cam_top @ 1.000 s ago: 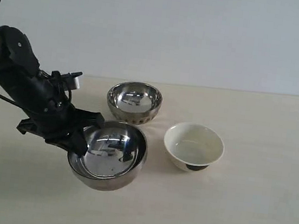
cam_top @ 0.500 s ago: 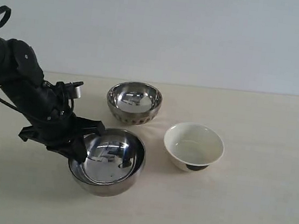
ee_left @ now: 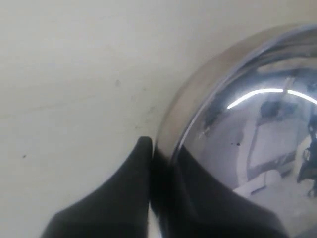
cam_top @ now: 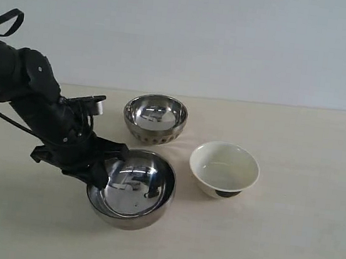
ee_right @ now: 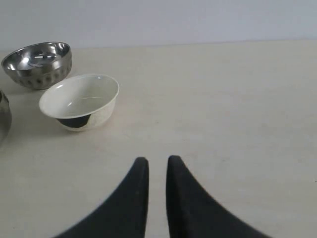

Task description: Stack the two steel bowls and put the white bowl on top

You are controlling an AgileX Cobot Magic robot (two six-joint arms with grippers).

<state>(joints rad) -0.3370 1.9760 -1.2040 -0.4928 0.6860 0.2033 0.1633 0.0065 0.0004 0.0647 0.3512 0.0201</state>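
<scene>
The wider steel bowl (cam_top: 134,191) sits front left, tilted a little, and my left gripper (cam_top: 103,170) is shut on its left rim. In the left wrist view one finger (ee_left: 133,168) lies outside the rim of this bowl (ee_left: 247,124) and the other inside; the left gripper (ee_left: 163,151) pinches the wall. The smaller ribbed steel bowl (cam_top: 155,118) stands behind it, apart. To the right stands the white bowl (cam_top: 224,167), upright and empty. My right gripper (ee_right: 155,161) hangs over bare table, fingers almost together with nothing between, well away from the white bowl (ee_right: 81,99).
The pale tabletop (cam_top: 299,233) runs back to a plain wall. The right wrist view also shows the smaller steel bowl (ee_right: 38,62) and a sliver of the wider bowl (ee_right: 4,116) at the frame's edge.
My left gripper has carried the wider steel bowl a little to the right, closer to the white bowl. The other two bowls have not moved.
</scene>
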